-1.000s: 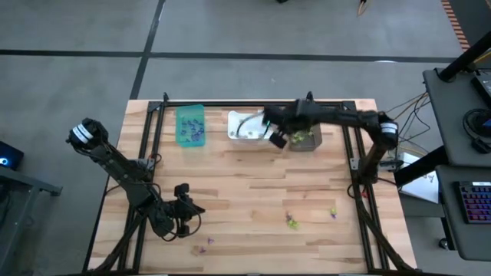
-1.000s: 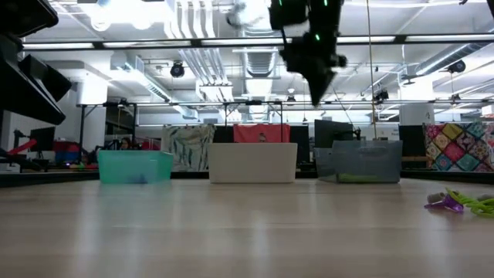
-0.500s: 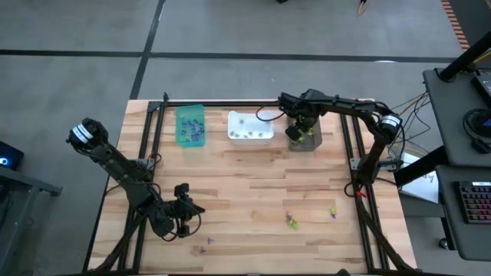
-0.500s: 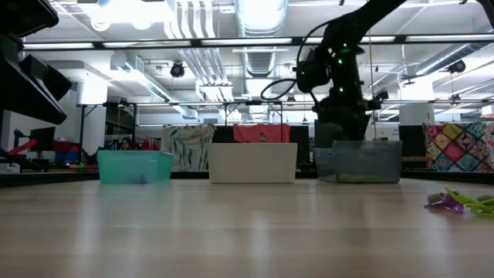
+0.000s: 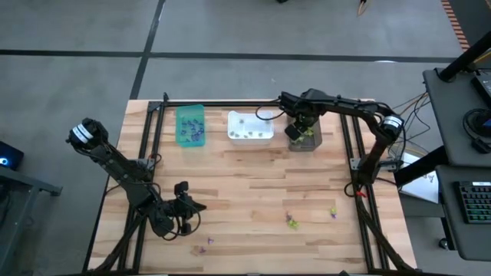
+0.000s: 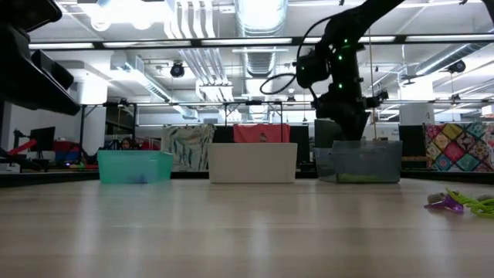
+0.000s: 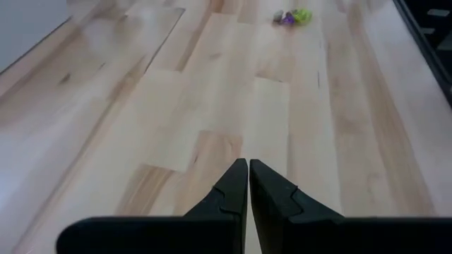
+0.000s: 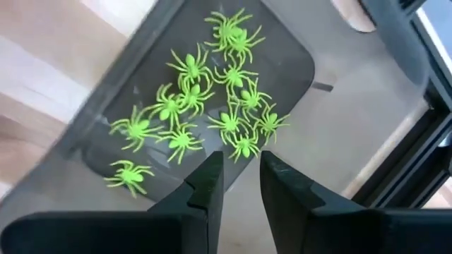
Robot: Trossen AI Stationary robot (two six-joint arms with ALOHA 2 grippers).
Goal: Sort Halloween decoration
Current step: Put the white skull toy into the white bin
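The right tool (image 8: 235, 185) is held over the dark bin (image 5: 304, 139) at the far right of the bin row, its fingers (image 8: 205, 185) spread a little with nothing seen between them. In the right wrist view a heap of lime-green spiders (image 8: 206, 106) is seen lying on that bin's floor, one of them set apart from the cluster (all look alike). In the low view the right arm is seen coming down from above onto the same bin (image 6: 358, 161). The left tool (image 7: 248, 185) is parked low over the near left part of the wooden worktop (image 5: 253, 195), fingers pressed together, nothing pinched. The teal bin (image 5: 190, 124) at the left of the row is seen to hold purple pieces (image 5: 196, 130), and the white bin (image 5: 250, 127) in the middle a few small pale pieces (too small to tell apart). Loose decorations are left on the worktop: a green and purple clump (image 5: 291, 221) near the front right, a small green piece (image 5: 333, 211) just beside it toward the right edge, and small purple bits (image 5: 204, 244) near the front edge, close to the left tool. The green and purple clump (image 7: 293, 15) is also picked up far ahead in the left wrist view, and at the right edge in the low view (image 6: 458, 201).
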